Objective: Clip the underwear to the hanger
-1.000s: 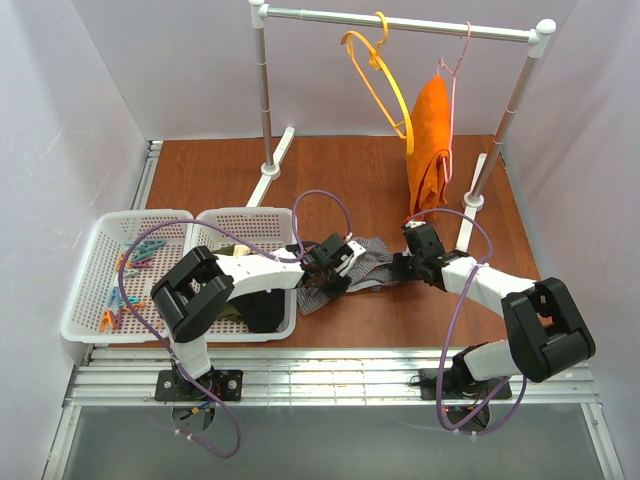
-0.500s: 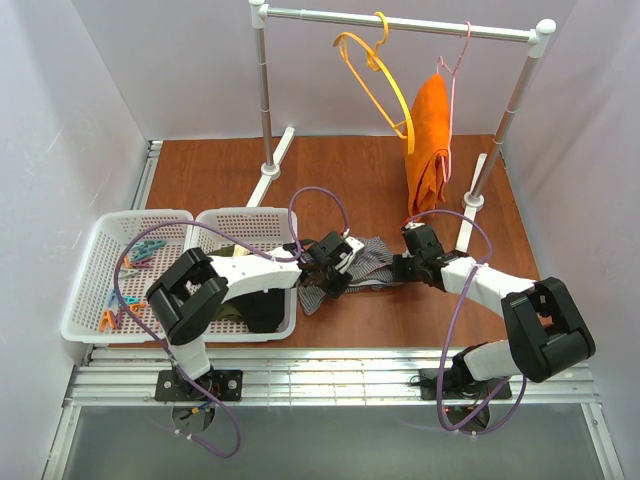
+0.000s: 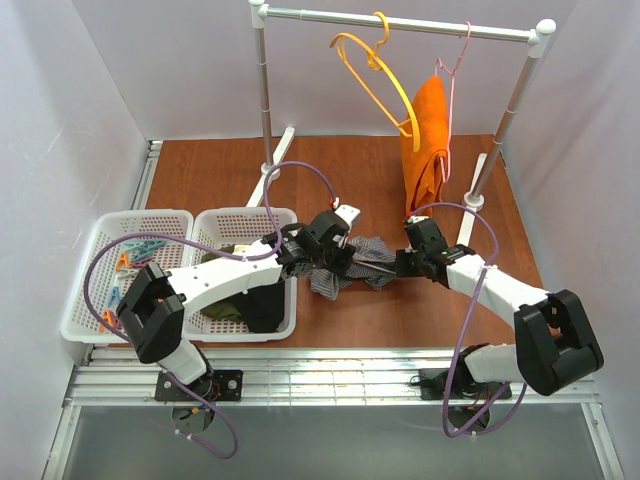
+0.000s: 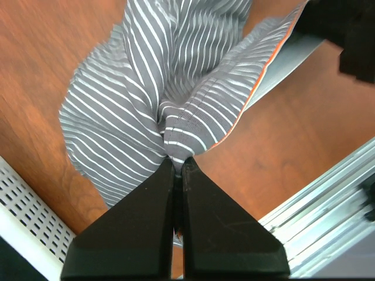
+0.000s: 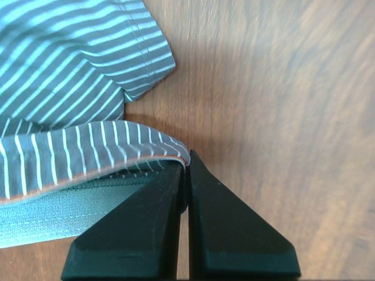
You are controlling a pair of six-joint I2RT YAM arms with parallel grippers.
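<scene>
Grey underwear [image 3: 352,266] gripped by left fingers [image 4: 169,196], right fingers [image 5: 174,190]; basket [image 3: 245,213] beside; orange cloth [image 3: 425,130] behind.

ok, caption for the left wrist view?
Left tool shut on a bunched fold of the striped underwear over the wooden table, white basket corner at lower left.

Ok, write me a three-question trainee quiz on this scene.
1. True or false: the left gripper and the right gripper are both shut on the underwear.
2. Where is the yellow hanger? A) hooked on the rail B) in a basket C) flat on the table
3. Fill in: the pink hanger carries an ____ cloth.
Key: 1 true; 2 A; 3 orange.
</scene>
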